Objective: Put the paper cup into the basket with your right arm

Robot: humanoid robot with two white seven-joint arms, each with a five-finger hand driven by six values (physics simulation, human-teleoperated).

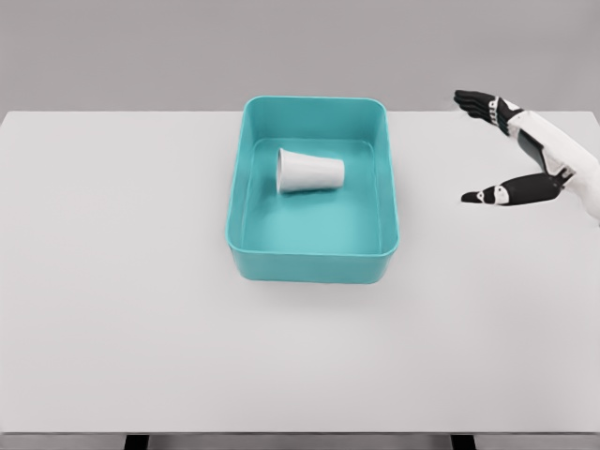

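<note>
So the right hand [511, 150] is up at the right edge of the shot, white with black fingers [478, 100], spread wide open with the thumb pointing left and nothing in it at all. It's hanging over the worktop, well apart from everything else and off to the right of the basket. Moving left from there you hit the teal rectangular plastic basket [312, 267], sitting toward the back middle of the plain white worktop [122, 309]. The white paper cup [310, 172] is inside it, tipped over on its side on the basket floor in the far half, wide mouth facing left and the narrower base pointing right. It's not touching any basket wall as far as I can see.
</note>
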